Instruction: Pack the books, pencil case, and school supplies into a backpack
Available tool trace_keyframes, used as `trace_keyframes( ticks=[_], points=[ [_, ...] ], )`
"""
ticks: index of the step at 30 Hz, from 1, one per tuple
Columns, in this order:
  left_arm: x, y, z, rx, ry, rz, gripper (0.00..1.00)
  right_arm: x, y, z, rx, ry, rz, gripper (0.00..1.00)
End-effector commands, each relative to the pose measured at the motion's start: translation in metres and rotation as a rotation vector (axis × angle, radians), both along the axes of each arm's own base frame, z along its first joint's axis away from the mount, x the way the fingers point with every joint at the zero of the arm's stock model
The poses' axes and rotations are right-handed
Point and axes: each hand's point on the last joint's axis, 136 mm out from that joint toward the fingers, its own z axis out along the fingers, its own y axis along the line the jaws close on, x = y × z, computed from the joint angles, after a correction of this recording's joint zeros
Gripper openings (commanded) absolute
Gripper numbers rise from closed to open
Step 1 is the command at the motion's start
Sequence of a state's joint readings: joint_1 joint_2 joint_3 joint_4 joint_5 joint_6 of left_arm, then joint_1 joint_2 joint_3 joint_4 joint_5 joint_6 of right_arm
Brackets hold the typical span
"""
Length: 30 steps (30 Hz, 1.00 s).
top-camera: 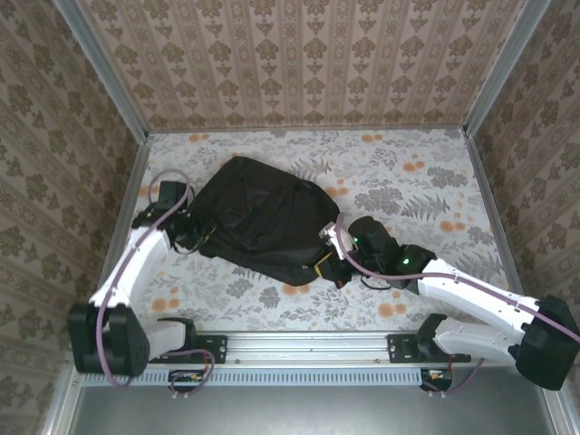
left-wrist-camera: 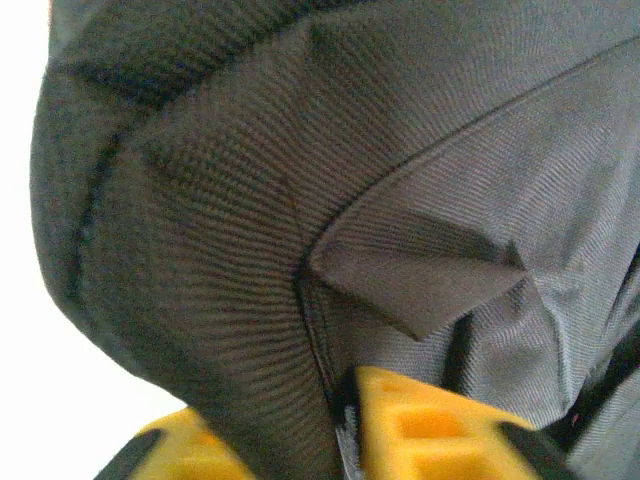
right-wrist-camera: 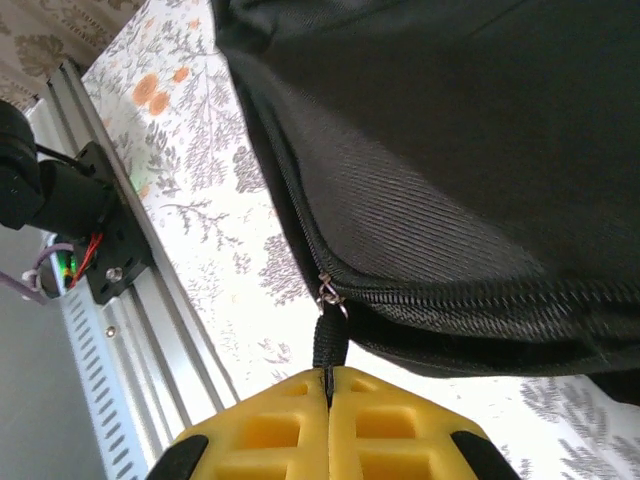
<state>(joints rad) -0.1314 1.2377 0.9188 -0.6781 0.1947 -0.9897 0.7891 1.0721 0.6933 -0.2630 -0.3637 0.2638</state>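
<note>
The black backpack (top-camera: 263, 217) lies flat in the middle of the floral table. At its left edge, my left gripper (top-camera: 194, 236) is opening around a thick fold of the backpack (left-wrist-camera: 330, 200) fabric, which bulges between the yellow fingers (left-wrist-camera: 430, 430). My right gripper (top-camera: 328, 261) sits at the bag's near right corner. In the right wrist view the right gripper (right-wrist-camera: 328, 378) is shut on the black zip pull strap (right-wrist-camera: 329, 345), which hangs from the metal slider (right-wrist-camera: 327, 294) on the backpack (right-wrist-camera: 450, 130) zip. The books and school supplies are out of view.
The aluminium rail (top-camera: 308, 346) with both arm bases runs along the near edge. A black arm mount (right-wrist-camera: 95, 215) stands on the rail to the right of the right gripper. Wallpapered walls (top-camera: 299, 63) enclose the table on three sides. Bare floral cloth (top-camera: 426, 181) lies right of the bag.
</note>
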Motion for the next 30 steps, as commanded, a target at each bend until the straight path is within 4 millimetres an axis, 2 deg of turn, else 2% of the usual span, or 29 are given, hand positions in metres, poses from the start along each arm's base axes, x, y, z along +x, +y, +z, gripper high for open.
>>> trace_keyframes(
  ticks=[1, 3, 5, 8, 12, 15, 19, 23, 30],
  points=[
    [0.044, -0.015, 0.026, 0.034, -0.086, -0.117, 0.39, -0.014, 0.023, 0.01, 0.044, 0.057, 0.064, 0.0],
    [0.052, -0.025, 0.032, 0.035, -0.041, -0.162, 0.54, -0.014, 0.037, 0.011, 0.053, 0.076, 0.07, 0.0],
    [0.051, -0.032, 0.038, 0.009, -0.023, -0.184, 0.59, -0.009, 0.049, 0.011, 0.068, 0.107, 0.046, 0.0],
    [0.037, -0.034, 0.042, -0.027, -0.031, -0.167, 0.62, 0.003, 0.067, 0.016, 0.113, 0.131, 0.014, 0.0],
    [0.002, -0.033, 0.038, -0.07, -0.024, -0.134, 0.62, 0.02, 0.089, 0.031, 0.21, 0.131, -0.018, 0.0],
    [-0.028, -0.036, 0.028, -0.12, 0.006, -0.108, 0.58, 0.025, 0.106, 0.033, 0.228, 0.161, 0.01, 0.0],
    [-0.06, -0.044, 0.014, -0.168, 0.028, -0.078, 0.52, 0.023, 0.119, 0.036, 0.237, 0.18, 0.042, 0.0],
    [-0.077, -0.057, 0.001, -0.207, 0.033, -0.059, 0.47, 0.018, 0.125, 0.041, 0.25, 0.191, 0.071, 0.0],
    [-0.073, -0.075, -0.018, -0.219, 0.041, -0.076, 0.43, 0.009, 0.122, 0.045, 0.243, 0.195, 0.094, 0.0]
  ],
)
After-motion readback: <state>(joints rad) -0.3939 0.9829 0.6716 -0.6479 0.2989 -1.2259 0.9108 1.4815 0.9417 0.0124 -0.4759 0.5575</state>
